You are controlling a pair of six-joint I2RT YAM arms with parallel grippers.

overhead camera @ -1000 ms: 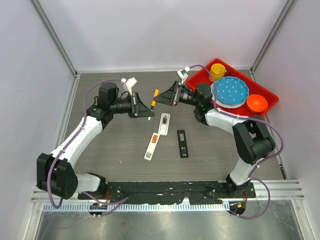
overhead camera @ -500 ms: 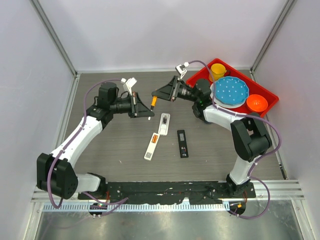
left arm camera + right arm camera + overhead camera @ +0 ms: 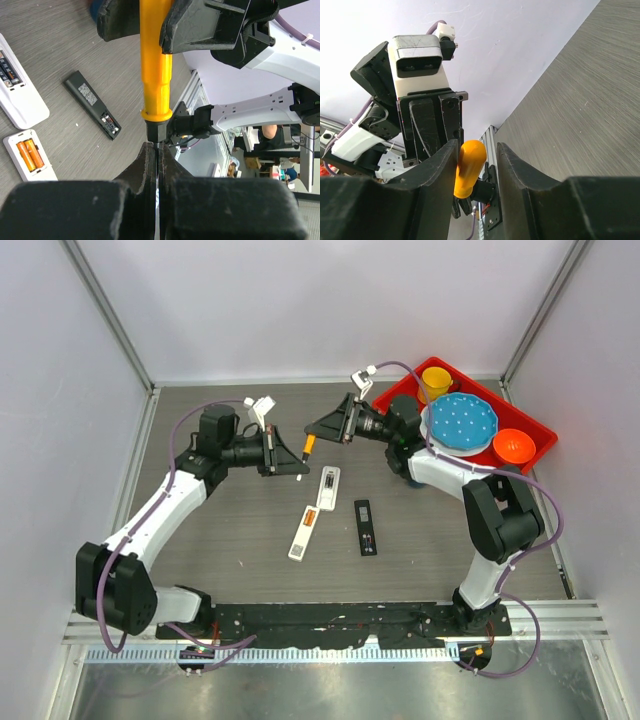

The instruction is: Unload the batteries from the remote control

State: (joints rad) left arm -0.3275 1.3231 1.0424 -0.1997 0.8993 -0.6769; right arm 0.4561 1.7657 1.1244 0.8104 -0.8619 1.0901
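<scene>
The left gripper (image 3: pixel 158 150) is pressed shut on the thin shaft of the screwdriver (image 3: pixel 156 75), held in the air over the middle of the worktop (image 3: pixel 230 540), a little toward the far edge. The right gripper (image 3: pixel 472 160) has its fingers on either side of the orange handle, one touching it, though I cannot tell whether it truly clamps. Two orange batteries (image 3: pixel 27 154) lie in an open white remote (image 3: pixel 303 532) at mid-worktop, below the tool.
</scene>
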